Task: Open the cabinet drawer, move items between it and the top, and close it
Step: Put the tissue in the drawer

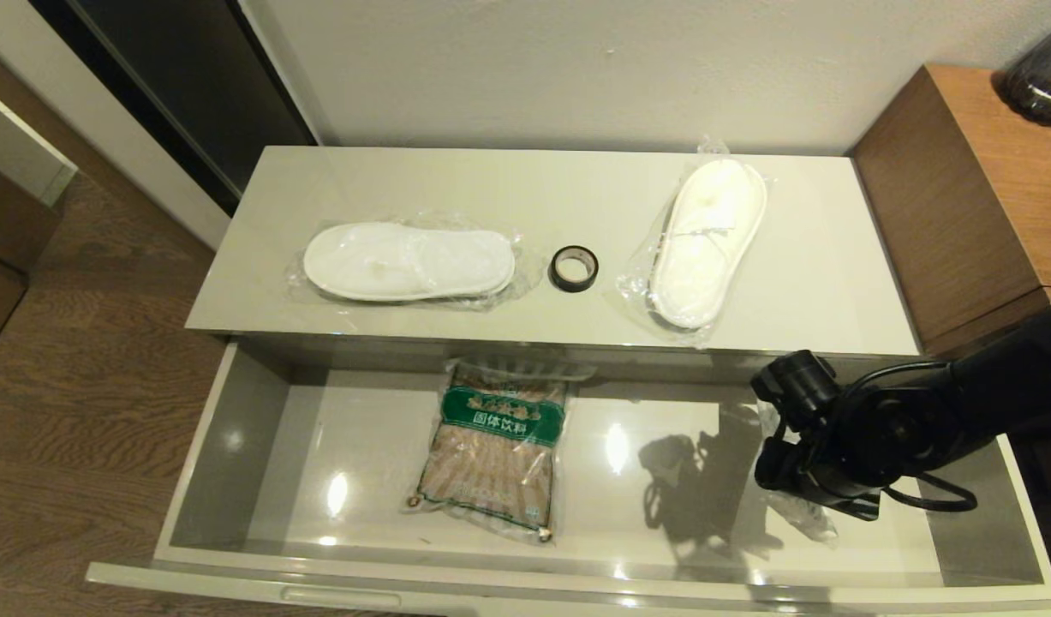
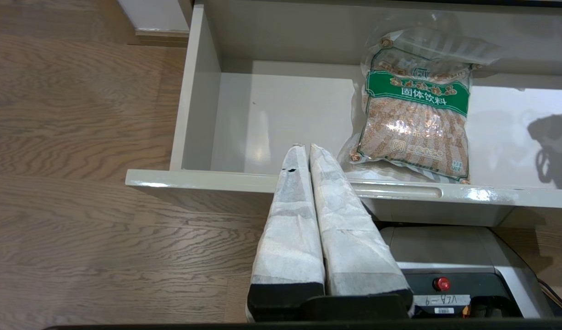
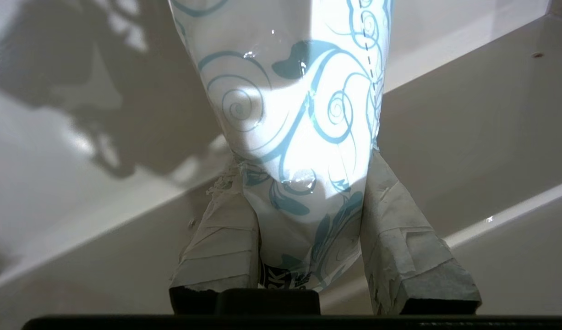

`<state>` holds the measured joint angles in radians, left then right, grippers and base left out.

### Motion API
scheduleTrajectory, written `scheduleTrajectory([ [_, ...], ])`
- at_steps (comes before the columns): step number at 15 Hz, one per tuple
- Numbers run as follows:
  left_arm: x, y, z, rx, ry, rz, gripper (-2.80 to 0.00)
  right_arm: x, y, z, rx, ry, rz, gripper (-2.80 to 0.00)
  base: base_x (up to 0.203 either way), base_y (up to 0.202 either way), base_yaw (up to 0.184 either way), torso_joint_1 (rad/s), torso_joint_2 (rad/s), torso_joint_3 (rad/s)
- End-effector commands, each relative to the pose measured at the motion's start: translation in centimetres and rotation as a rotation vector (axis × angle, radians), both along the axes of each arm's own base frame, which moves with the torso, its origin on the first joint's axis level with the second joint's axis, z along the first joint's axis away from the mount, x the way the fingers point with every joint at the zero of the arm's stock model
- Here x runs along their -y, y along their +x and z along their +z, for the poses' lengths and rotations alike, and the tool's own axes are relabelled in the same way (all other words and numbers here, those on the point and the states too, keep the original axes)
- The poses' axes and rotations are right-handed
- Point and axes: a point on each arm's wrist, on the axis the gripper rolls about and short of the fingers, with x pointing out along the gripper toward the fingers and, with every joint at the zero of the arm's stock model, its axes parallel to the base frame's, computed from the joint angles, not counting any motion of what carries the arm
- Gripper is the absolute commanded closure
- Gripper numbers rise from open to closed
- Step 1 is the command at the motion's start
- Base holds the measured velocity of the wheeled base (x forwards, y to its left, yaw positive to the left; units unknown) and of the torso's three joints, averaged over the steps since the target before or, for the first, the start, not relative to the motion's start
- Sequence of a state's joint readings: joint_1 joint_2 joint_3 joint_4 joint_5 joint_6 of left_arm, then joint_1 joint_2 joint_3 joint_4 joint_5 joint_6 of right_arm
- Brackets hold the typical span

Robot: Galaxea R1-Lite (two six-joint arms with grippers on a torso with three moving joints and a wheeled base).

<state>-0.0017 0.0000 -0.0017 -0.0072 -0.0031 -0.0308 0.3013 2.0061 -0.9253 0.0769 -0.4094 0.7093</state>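
The cabinet drawer [image 1: 234, 403] stands pulled out. My right gripper [image 1: 791, 480] hangs inside its right end, shut on a flat white packet [image 3: 299, 105] printed with blue-green swirls; the packet's plastic edge [image 1: 806, 512] shows below the wrist. Two white slipper pairs in clear bags [image 1: 409, 261] [image 1: 707, 242] lie on the glossy cream top [image 1: 525, 184], with a small black tape roll [image 1: 574, 268] between them. My left gripper [image 2: 307, 146] is shut on nothing, low in front of the drawer's front panel [image 2: 193, 178], out of the head view.
A brown bag with a green label [image 1: 497, 446] lies in the drawer's middle. A brown wooden unit [image 1: 962, 197] with a dark vase [image 1: 1043, 73] stands right of the cabinet. My own base [image 2: 445, 247] sits under the drawer front. Wood floor lies to the left.
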Motion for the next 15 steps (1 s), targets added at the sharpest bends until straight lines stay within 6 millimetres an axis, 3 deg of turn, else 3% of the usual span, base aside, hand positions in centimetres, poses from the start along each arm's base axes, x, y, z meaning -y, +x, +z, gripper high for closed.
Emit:
scheduleTrajectory([
  [1,0.0,0.0,0.0,0.0,-0.001,0.0,0.0,0.1,0.9,-1.9,-0.029,-0.022,-0.036,0.0,0.0,0.0,0.0,0.0,0.0,0.0],
  [5,0.0,0.0,0.0,0.0,0.0,0.0,0.0,0.2,1.3,-2.5,-0.023,-0.049,-0.073,0.0,0.0,0.0,0.0,0.0,0.0,0.0],
  [6,0.0,0.0,0.0,0.0,0.0,0.0,0.0,0.3,1.4,-2.5,-0.016,-0.069,-0.08,-2.8,0.0,0.0,0.0,0.0,0.0,0.0],
  [12,0.0,0.0,0.0,0.0,0.0,0.0,0.0,0.5,0.4,-0.6,0.018,-0.06,-0.084,-2.8,0.0,0.0,0.0,0.0,0.0,0.0],
  [15,0.0,0.0,0.0,0.0,-0.001,0.0,0.0,1.0,-1.3,2.4,0.06,-0.039,-0.079,-2.8,0.0,0.0,0.0,0.0,0.0,0.0],
])
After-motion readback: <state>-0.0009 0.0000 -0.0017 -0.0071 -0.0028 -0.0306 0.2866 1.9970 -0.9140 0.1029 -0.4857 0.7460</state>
